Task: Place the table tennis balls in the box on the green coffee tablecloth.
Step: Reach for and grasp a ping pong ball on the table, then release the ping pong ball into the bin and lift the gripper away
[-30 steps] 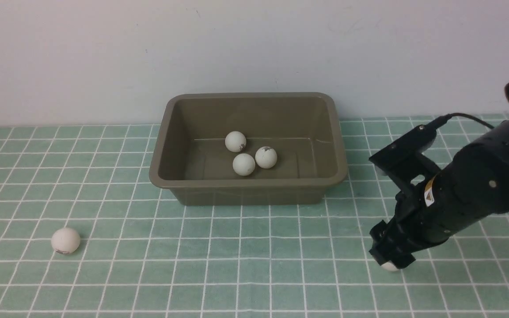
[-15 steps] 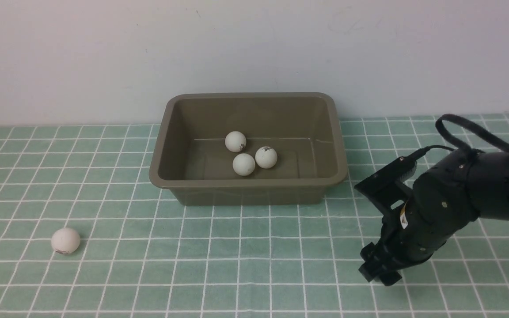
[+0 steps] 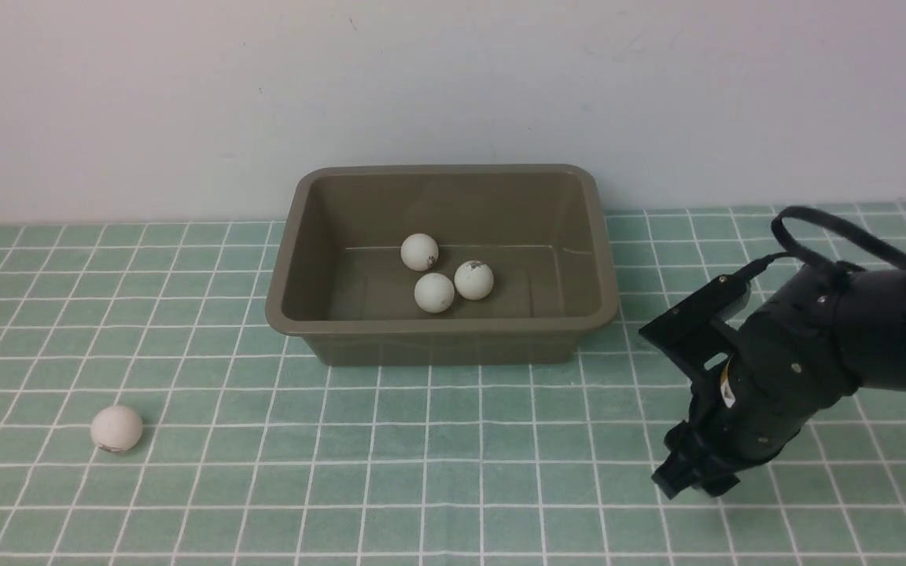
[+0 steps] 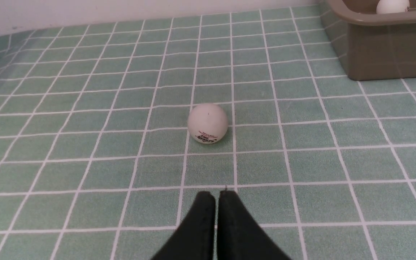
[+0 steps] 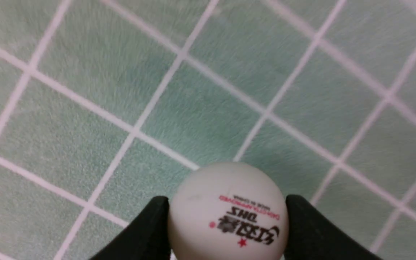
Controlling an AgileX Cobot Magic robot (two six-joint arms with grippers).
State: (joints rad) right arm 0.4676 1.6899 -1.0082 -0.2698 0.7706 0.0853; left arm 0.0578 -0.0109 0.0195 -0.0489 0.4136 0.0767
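Observation:
The olive-brown box (image 3: 598, 236) stands on the green checked tablecloth (image 3: 453, 440) and holds three white balls (image 3: 433, 292). A fourth ball (image 3: 116, 428) lies on the cloth at the front left; it also shows in the left wrist view (image 4: 207, 122), just ahead of my left gripper (image 4: 217, 196), which is shut and empty. My right gripper (image 3: 693, 481) is low over the cloth, right of and nearer than the box. It is shut on a fifth ball (image 5: 228, 213) with a printed logo, held between both fingers (image 5: 302, 220). That ball is hidden in the front view.
The white wall runs right behind the box. The box's corner (image 4: 385, 47) shows in the left wrist view with one ball (image 4: 392, 5) peeking over its rim. My left arm is out of the front view.
My right arm swung down and over the ball that showed under its fingertips a second ago, hiding it. In the last half second the gripper shifted slightly right and up.

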